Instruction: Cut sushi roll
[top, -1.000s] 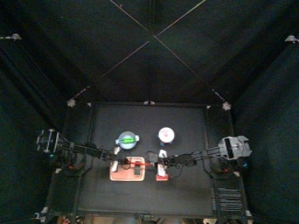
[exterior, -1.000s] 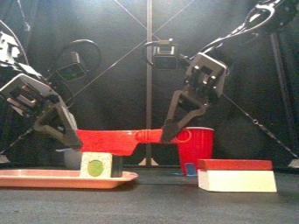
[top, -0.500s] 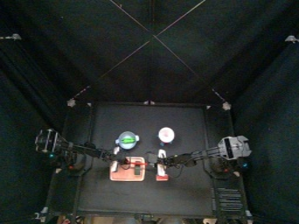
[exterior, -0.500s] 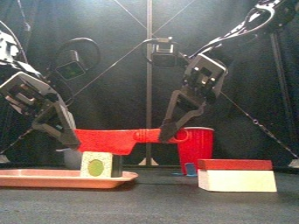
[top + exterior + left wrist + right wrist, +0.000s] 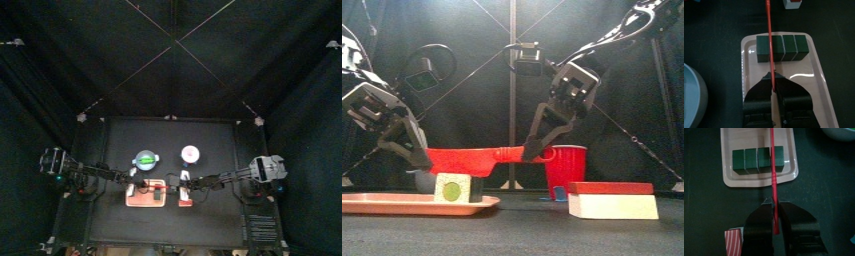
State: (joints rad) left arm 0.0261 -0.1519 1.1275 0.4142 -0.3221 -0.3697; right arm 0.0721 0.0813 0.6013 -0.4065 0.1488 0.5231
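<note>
We find the short dark-wrapped sushi roll [image 5: 783, 48] lying on the salmon-pink rectangular board [image 5: 815, 75], already scored into segments. The left tool [image 5: 773, 80] and right tool [image 5: 773, 204] are each clamped on one end of the long red blade [image 5: 473, 157], held level above the roll. We judge further cuts remain, the blade not yet down.

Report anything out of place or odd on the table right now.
Nothing stands out. The sushi roll lies square on the pink board, already scored into sections, none displaced. Both the left gripper and right gripper hold the red knife level above it. Nothing is spilled.

Both arms held still, fingers [image 5: 412, 152] pinched.
</note>
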